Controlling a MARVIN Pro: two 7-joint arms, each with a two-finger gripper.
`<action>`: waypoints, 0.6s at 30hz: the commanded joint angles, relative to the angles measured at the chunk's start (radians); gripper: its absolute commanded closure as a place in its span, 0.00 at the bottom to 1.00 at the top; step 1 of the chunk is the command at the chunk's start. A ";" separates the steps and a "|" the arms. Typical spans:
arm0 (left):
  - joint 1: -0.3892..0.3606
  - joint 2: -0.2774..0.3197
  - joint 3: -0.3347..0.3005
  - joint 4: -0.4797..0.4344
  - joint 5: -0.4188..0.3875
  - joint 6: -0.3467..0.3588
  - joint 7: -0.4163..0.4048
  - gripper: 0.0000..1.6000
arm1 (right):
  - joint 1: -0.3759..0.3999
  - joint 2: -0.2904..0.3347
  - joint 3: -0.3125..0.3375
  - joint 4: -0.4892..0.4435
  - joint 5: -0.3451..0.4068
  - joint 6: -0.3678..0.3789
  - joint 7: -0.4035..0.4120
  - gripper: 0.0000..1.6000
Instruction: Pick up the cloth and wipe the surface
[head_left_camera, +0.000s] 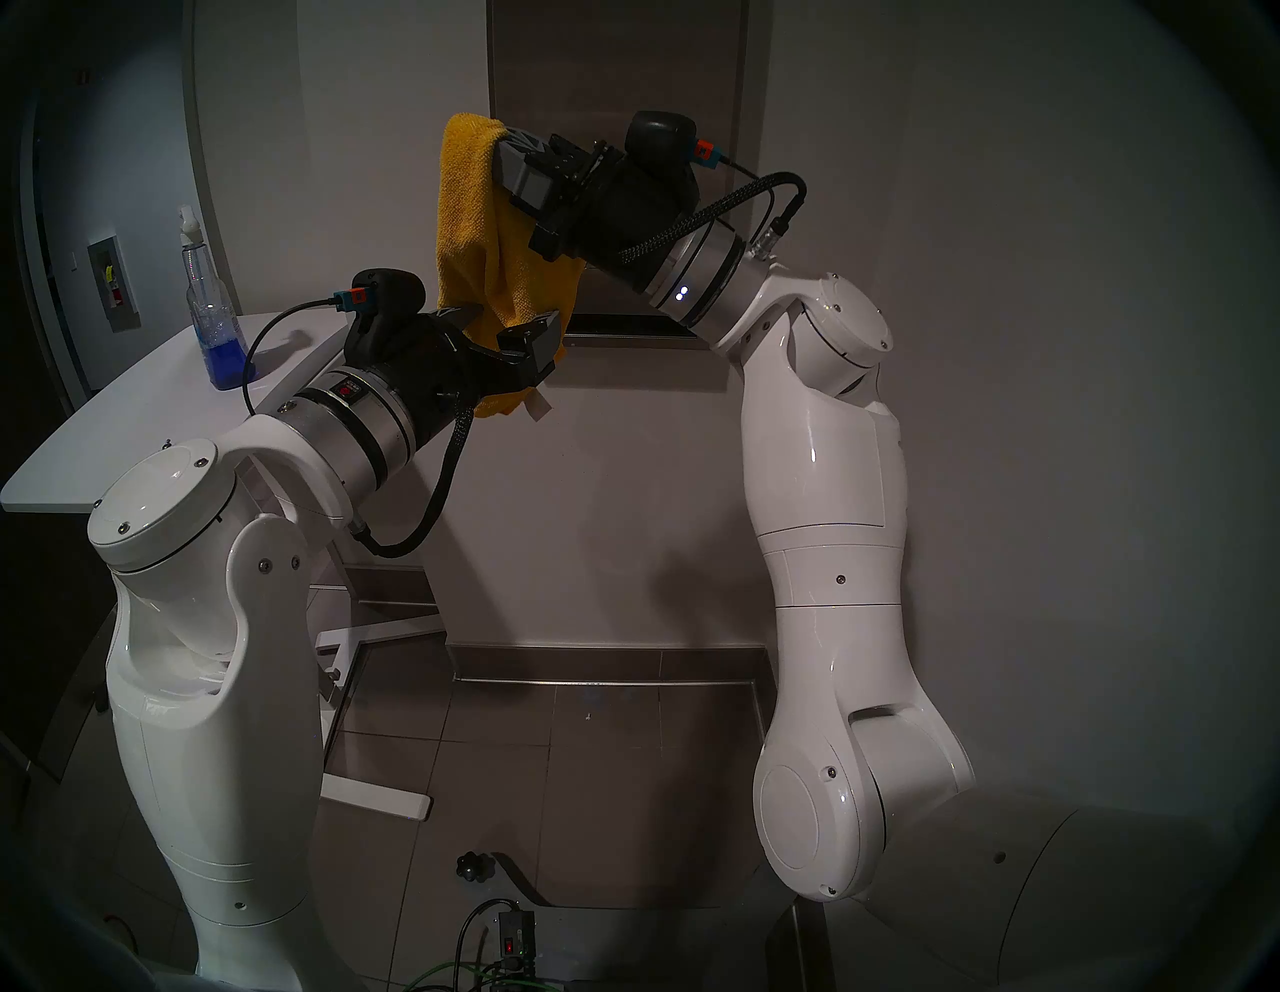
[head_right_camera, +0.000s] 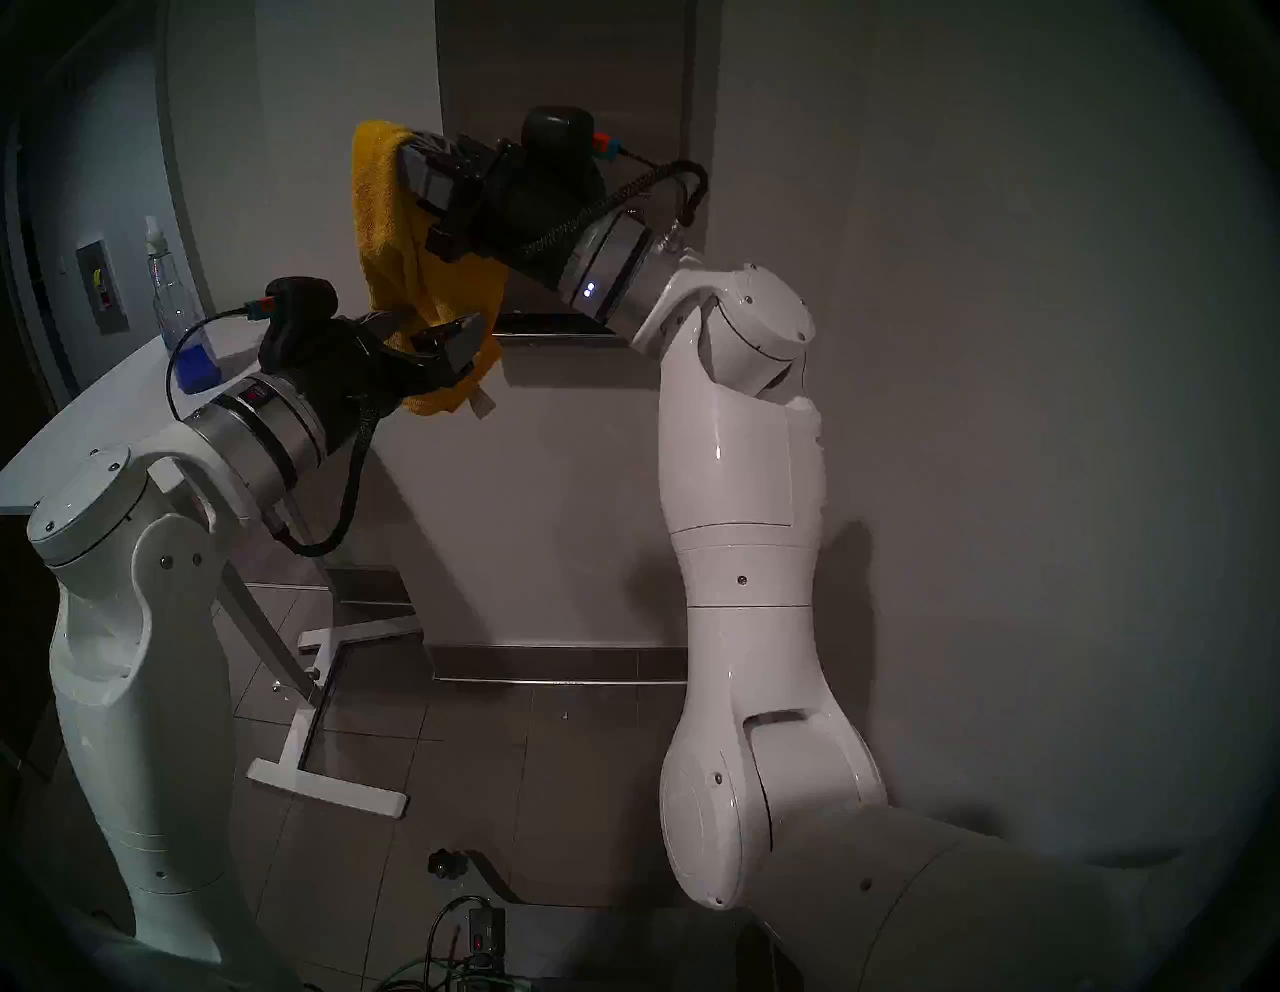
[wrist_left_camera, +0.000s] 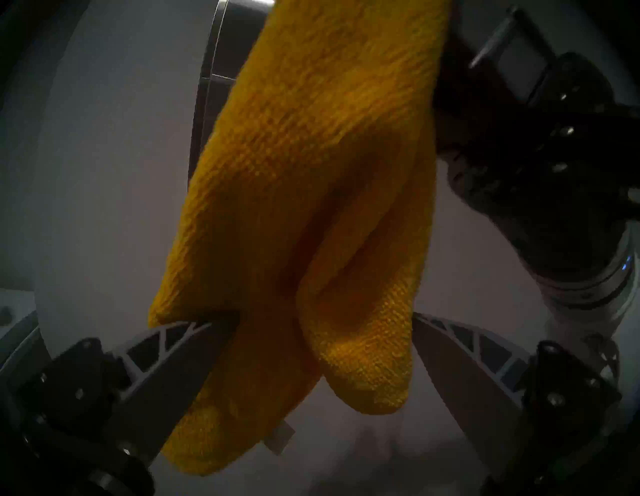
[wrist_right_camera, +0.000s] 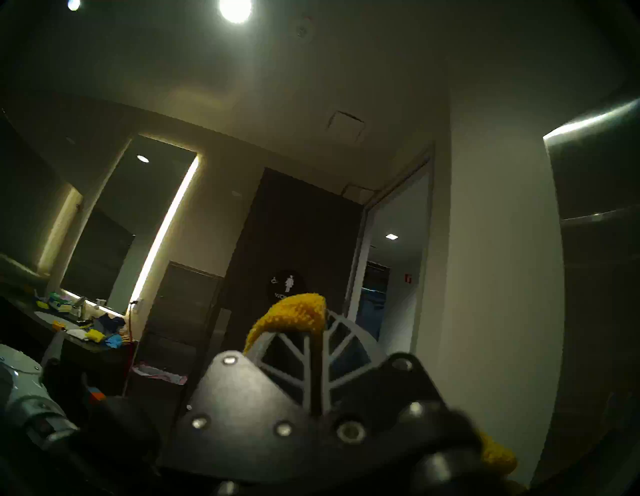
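The right gripper (head_left_camera: 500, 149) pinches the cloth (head_left_camera: 485, 228) by its top before the steel panel (head_left_camera: 616, 62). The left gripper (head_left_camera: 505, 332) gapes around its hanging end. At the table's (head_left_camera: 125, 409) far edge, a bottle (head_left_camera: 211, 305) holds blue liquid.

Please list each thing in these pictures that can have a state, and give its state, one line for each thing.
Cloth: hanging in the air, pinched at its top, creased.
Right end effector: shut on the cloth's top edge.
Left end effector: open, fingers either side of the cloth's lower part.
Spray bottle: upright on the white table, blue liquid low.
Steel panel: partly covered by the cloth and the right arm.
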 joint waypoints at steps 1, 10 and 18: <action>-0.029 0.006 -0.002 -0.025 0.006 -0.017 0.001 0.00 | -0.007 0.001 -0.010 -0.111 0.005 0.110 -0.002 1.00; -0.027 0.032 0.001 -0.025 0.053 -0.046 0.006 1.00 | -0.078 0.012 -0.034 -0.242 -0.020 0.296 -0.036 1.00; -0.022 0.052 0.008 -0.025 0.089 -0.069 0.006 1.00 | -0.120 0.001 -0.036 -0.329 -0.047 0.415 -0.093 0.06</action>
